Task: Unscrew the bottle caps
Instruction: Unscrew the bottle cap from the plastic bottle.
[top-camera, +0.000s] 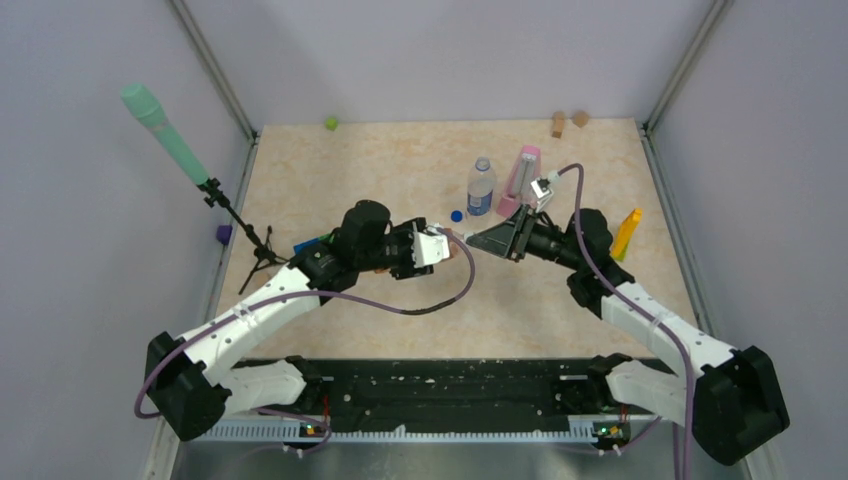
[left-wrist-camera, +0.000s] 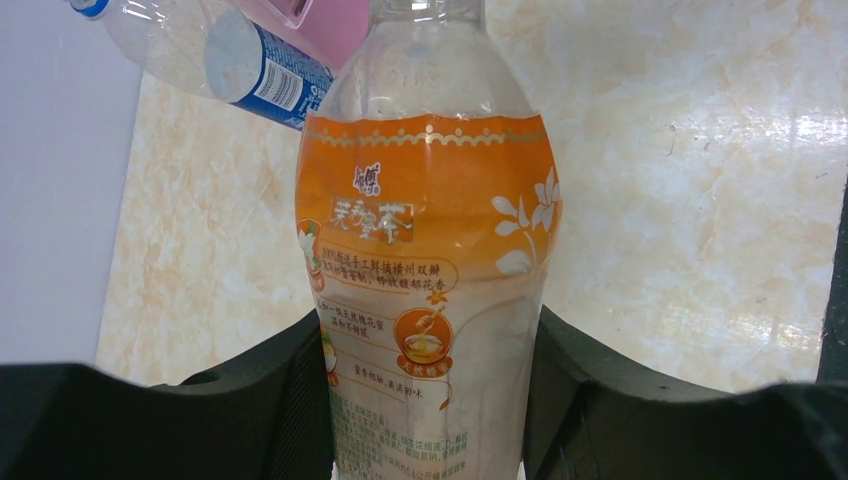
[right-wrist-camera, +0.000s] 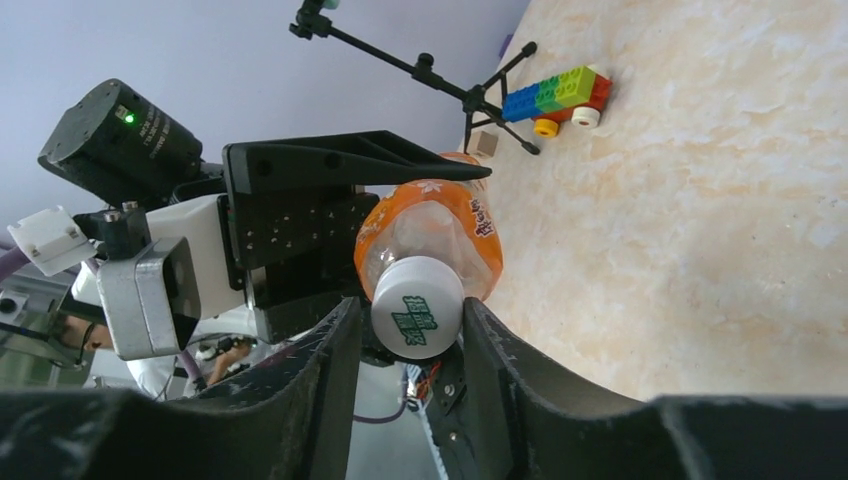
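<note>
Left end effector (left-wrist-camera: 430, 400): clamped on the belly of the orange-labelled clear plastic bottle (left-wrist-camera: 428, 230), held sideways above the beige marbled worktop (left-wrist-camera: 680, 200).
Bottle handling: probably light, thin-walled, slick label film; likely dents if squeezed hard.
Round white plastic cap (right-wrist-camera: 417, 318): stiff, small; best gripped on its side wall.
Right end effector (top-camera: 480, 241): narrowed onto that cap.

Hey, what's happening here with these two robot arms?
The left gripper holds the orange bottle by its body, off the table. The right gripper grips its white cap, seemingly to unscrew it. A clear bottle stands further back, with a blue cap lying beside it.
</note>
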